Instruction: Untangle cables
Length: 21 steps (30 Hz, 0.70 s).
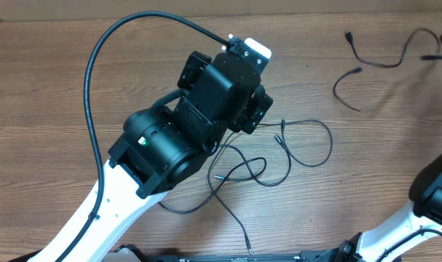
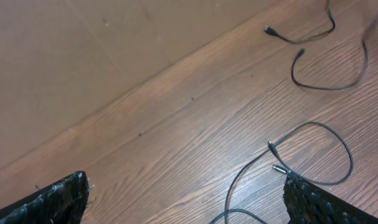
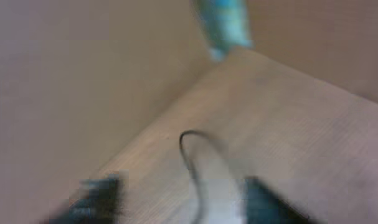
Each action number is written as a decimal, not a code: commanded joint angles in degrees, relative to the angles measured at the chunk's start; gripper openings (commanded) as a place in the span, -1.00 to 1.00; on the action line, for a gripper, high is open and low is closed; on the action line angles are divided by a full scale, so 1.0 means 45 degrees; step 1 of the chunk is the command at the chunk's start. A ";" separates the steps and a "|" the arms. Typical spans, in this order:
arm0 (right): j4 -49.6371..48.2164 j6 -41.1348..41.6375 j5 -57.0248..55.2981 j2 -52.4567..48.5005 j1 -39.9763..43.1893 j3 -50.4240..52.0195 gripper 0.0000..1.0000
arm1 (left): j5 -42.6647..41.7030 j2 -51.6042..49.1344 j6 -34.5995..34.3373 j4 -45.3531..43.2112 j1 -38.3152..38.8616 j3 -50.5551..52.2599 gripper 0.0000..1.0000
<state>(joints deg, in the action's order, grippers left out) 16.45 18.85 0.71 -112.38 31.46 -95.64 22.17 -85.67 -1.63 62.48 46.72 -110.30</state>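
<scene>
First, overhead: the left arm (image 1: 177, 138) hangs over the middle of the table (image 1: 46, 87). Beside it the tangled cables (image 1: 239, 169) lie in crossed loops, with one loose cable (image 1: 381, 65) well apart at the far right. Left wrist: left pincer (image 2: 189, 202) spread wide, empty, above a silver-tipped plug (image 2: 274, 149). Right wrist, blurred: right pincer (image 3: 182, 199) seems parted, a cord (image 3: 189, 146) running toward the gap, apparently unpinched. Judged progress: one cable separated; the central loops are not yet parted.

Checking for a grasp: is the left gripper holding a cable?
No; the left gripper is wide open, and the cables lie loose on the table.
</scene>
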 commanded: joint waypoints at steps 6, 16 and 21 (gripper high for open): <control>0.0952 -0.1535 0.2531 -0.0034 0.0933 -0.0262 1.00 | 0.0155 0.0034 -0.0306 -0.0019 -0.0058 -0.0189 0.99; 0.3730 -0.3308 0.5095 -0.0063 -0.0248 -0.0253 1.00 | 0.0155 0.0034 -0.0306 -0.0019 -0.0058 -0.0189 0.99; 0.5790 -0.3152 0.3973 -0.0063 -0.1307 -0.0253 1.00 | 0.0155 0.0034 -0.0306 -0.0019 -0.0058 -0.0189 0.99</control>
<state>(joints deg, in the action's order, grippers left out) 39.68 5.26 21.61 -112.38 27.46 -95.68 22.17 -85.67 -1.63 62.57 46.72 -110.30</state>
